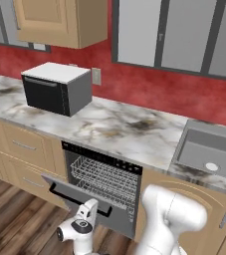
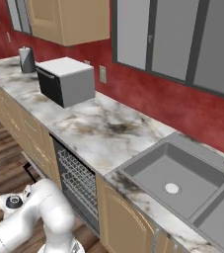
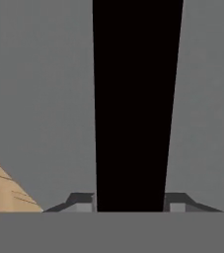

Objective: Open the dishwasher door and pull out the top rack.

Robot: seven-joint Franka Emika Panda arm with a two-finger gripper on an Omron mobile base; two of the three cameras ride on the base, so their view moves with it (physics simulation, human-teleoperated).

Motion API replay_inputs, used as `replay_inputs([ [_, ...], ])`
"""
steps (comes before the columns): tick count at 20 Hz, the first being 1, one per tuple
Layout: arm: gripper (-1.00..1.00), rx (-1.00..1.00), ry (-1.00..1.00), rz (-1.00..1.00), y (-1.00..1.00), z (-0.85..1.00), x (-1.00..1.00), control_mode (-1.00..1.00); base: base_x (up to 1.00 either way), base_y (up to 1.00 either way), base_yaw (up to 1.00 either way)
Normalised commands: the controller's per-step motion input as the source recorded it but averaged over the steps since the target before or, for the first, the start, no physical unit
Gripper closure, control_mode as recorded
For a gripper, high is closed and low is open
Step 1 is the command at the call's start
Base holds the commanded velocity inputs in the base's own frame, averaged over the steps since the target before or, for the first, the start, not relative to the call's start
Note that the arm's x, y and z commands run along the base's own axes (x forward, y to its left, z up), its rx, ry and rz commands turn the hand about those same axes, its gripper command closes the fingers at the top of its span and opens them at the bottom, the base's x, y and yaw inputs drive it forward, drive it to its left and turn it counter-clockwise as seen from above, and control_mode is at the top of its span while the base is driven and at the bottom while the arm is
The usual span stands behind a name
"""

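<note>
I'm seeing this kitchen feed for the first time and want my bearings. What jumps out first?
The dishwasher door, under the marble counter, is dropped partway open, baring the top rack still inside. The gripper is right at the door's black bar handle, one fingertip on each side. Further off, a microwave sits at the counter's left and a grey sink at its right, against a red wall.
</note>
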Motion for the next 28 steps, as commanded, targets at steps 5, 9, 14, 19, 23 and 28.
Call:
replay_inputs([
  [5, 1.0, -0.09, -0.02, -0.02, 1.0, -0.41, -0.47, -1.0, 0.0, 0.0, 0.0],
  [9, 1.0, -0.1, -0.01, -0.02, 1.0, -0.48, -0.49, -1.0, 0.0, 0.0, 0.0],
  [14, 1.0, -0.09, 0.0, -0.03, 1.0, -0.63, -0.46, -1.0, 0.0, 0.0, 0.0],
  [19, -1.0, -0.08, 0.0, -0.03, 0.99, -0.62, -0.33, -1.0, 0.0, 0.0, 0.0],
  [23, -1.0, -0.05, -0.06, -0.01, 0.82, -0.19, -0.38, -1.0, 0.0, 0.0, 0.0],
  [28, -1.0, 0.0, -0.3, 0.0, 0.5, 0.37, -0.62, -1.0, 0.0, 0.0, 0.0],
])
